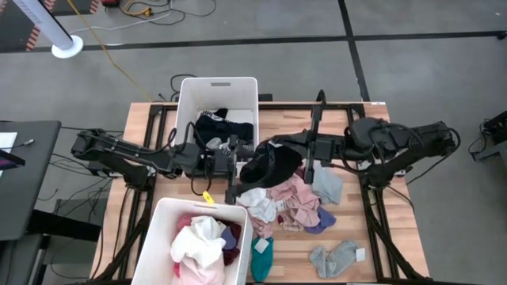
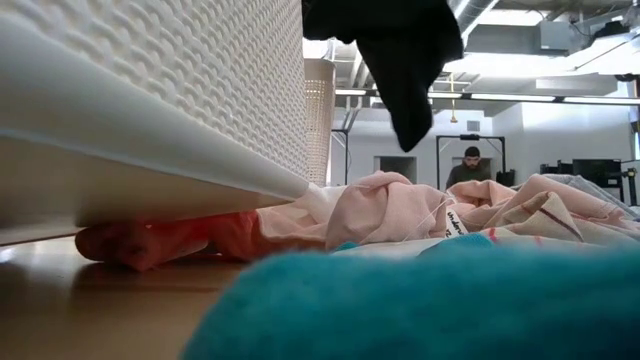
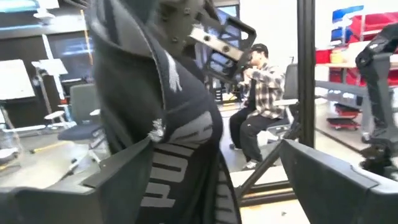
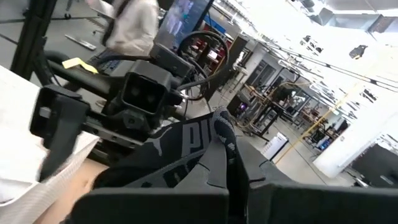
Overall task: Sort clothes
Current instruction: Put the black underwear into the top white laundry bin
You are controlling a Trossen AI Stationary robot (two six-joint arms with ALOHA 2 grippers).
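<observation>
Table [image 1: 372, 245] carries two white bins: far bin [image 1: 194, 99] holds dark items, near bin [image 1: 162, 229] holds pink, white and maroon ones — apparently a split by colour. Unsorted pile of clothes [image 1: 289, 206] lies mid-table, just beside the near bin. Black garment [image 1: 273, 165] hangs above the pile, between the arms. Right gripper [image 4: 227, 158] is clenched on its fabric, carrying it. Left gripper [image 3: 205, 180] stands with fingers spread, the garment draped between them, not pinched; likely positioned to take a handover toward the far bin.
</observation>
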